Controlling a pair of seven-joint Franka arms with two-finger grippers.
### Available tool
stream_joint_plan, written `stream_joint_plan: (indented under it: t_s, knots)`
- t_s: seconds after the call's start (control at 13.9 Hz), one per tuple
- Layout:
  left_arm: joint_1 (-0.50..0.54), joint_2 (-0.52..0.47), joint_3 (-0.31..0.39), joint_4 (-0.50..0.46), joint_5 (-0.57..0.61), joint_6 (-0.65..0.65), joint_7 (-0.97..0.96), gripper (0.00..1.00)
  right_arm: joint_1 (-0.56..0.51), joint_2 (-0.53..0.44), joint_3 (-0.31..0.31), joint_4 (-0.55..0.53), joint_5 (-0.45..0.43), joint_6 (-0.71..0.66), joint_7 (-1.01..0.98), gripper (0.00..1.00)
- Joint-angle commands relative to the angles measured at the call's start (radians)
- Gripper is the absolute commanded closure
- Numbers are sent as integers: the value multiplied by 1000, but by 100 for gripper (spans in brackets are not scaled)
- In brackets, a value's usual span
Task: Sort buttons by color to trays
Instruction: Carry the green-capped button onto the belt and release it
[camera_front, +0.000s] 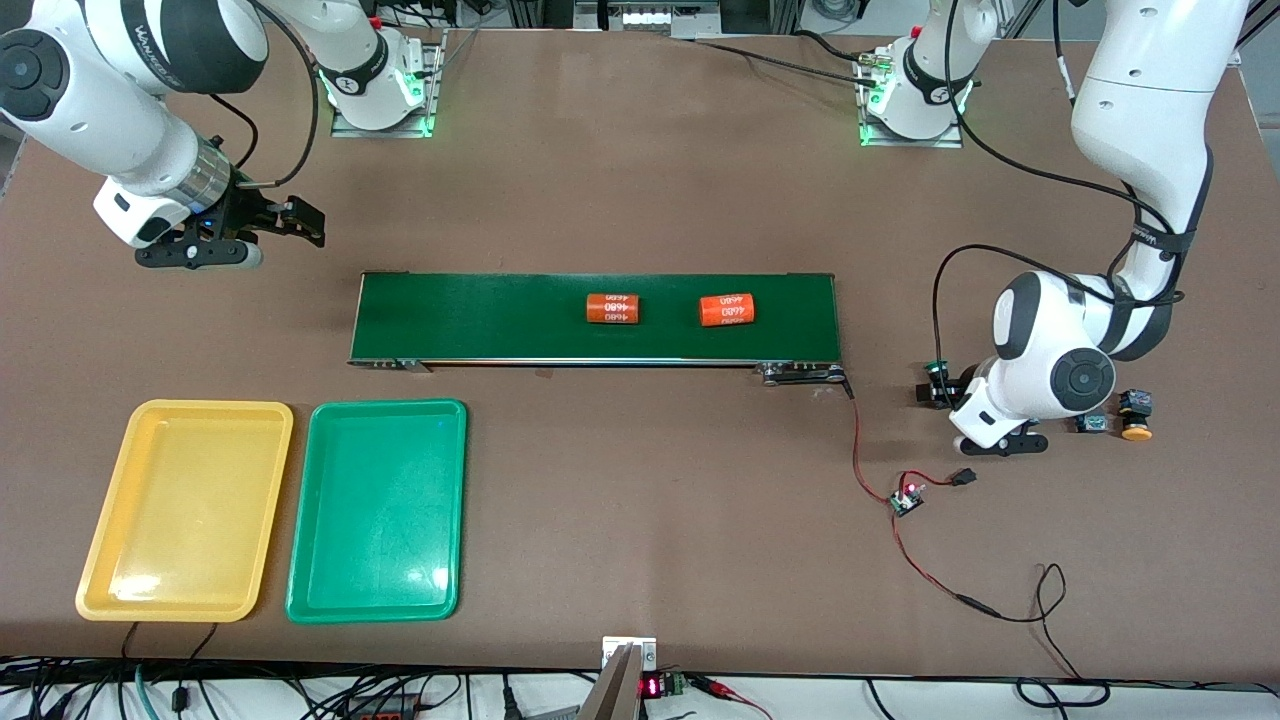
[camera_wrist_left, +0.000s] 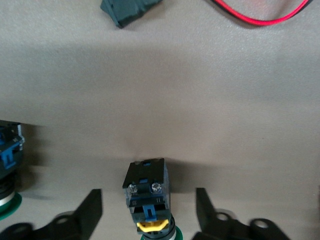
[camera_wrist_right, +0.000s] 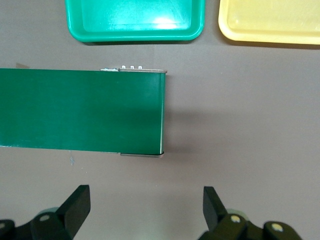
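We see the right gripper (camera_front: 262, 232) waiting over bare table past the belt's (camera_front: 480, 315) end, fingers spread wide and empty, with the yellow tray (camera_front: 110, 560) and green tray (camera_front: 330, 590) side by side nearer the camera. At the other end, the left gripper (camera_front: 1000, 444) sits low, fingers (camera_wrist_left: 90, 212) apart astride a button (camera_wrist_left: 146, 192) without touching it. Another button (camera_front: 1136, 412), green-capped, lies just beside it.

White jointed arms, black cables, black hands
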Motion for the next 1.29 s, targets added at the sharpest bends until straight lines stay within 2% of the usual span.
stream_joint_plan:
  t_s: [0.0,0.07,0.14,0.36,0.57,0.65,0.72,0.86,1.08,1.22]
  knots:
    - [-21,-2,15,-4,-4,8,-27,72,-8,1,6,11,8,-12,-21,0]
    - [-21,-5,15,-5,-4,1,-25,79,-8,1,6,11,8,-12,-21,0]
    - [-20,-14,15,-4,-4,-4,-25,81,-8,1,6,11,8,-12,-21,0]
    - [-20,-83,-8,16,-1,-123,-13,81,-9,1,6,11,8,-13,-21,0]
    - [-20,-167,-112,19,-5,-231,-19,81,-12,0,4,12,8,-15,-23,0]
    - [-20,-194,-168,19,-5,-251,-25,80,-19,0,4,14,8,-21,-23,0]
    - [-21,-207,-219,18,-10,-254,-27,80,-25,-2,4,14,8,-21,-23,0]
    - [-27,-206,-293,7,-97,-260,-85,80,-25,-2,4,15,8,-21,-21,0]
    - [-52,-177,-345,1,-129,-230,-174,80,-23,-3,4,21,8,-30,-21,0]
    - [-72,-159,-370,-39,-136,-147,-244,80,-22,-3,6,23,8,-36,-20,0]
